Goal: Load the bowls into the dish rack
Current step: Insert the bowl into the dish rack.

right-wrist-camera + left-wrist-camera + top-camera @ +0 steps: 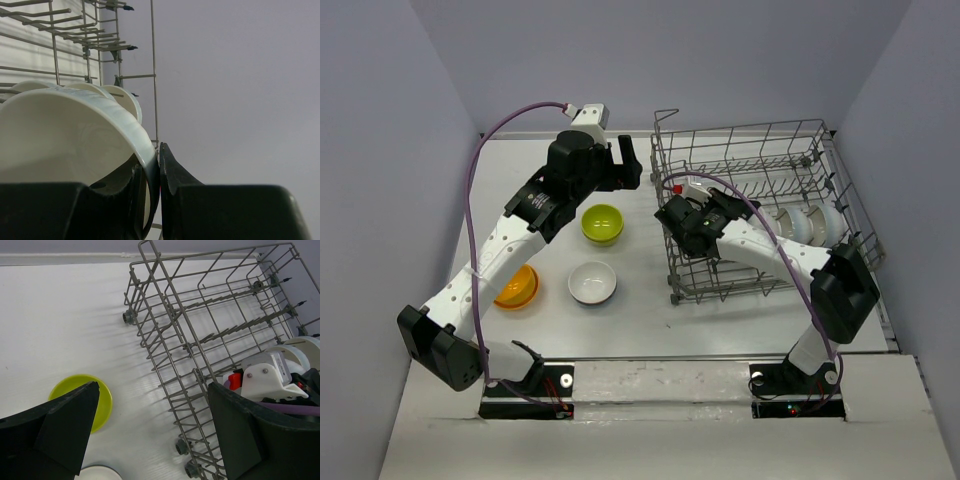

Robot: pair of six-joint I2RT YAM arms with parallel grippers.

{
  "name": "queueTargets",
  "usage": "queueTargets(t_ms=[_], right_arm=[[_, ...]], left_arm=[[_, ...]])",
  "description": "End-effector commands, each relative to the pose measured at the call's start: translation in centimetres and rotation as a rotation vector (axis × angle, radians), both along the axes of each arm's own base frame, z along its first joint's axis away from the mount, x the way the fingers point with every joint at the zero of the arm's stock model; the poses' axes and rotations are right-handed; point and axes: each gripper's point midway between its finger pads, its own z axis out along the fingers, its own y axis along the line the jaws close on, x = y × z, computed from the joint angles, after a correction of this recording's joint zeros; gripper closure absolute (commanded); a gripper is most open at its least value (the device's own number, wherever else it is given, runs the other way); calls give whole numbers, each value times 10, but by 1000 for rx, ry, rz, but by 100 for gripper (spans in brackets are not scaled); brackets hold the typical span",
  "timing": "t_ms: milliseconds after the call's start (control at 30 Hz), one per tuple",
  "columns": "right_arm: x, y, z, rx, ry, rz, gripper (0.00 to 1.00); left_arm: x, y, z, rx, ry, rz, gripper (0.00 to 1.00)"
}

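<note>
Right wrist view: my right jaws are clamped on the rim of a white bowl [65, 135], inside the rack [152, 75]. Seat it upright between tines, toward the racked bowls [810, 225] at 3 o'clock, before releasing. My left jaws stand apart.

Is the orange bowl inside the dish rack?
No, the orange bowl sits on the table, well apart from the dish rack.

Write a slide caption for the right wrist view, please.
Right claw grips a pale bowl by its rim, with more bowls standing in the dish rack behind.
</note>
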Motion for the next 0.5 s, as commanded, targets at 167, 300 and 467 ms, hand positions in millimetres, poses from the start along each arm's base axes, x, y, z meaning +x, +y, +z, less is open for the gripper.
queueTargets(t_ms=[167, 300, 467], right_arm=[[3, 5, -10, -85, -6, -22, 99], [3, 10, -15, -84, 1, -8, 99], [3, 15, -22, -93, 18, 7, 99]], left_arm=[[-4, 0, 18, -43, -46, -12, 1], [-4, -1, 17, -42, -45, -12, 1], [-3, -1, 17, -43, -45, -14, 1]])
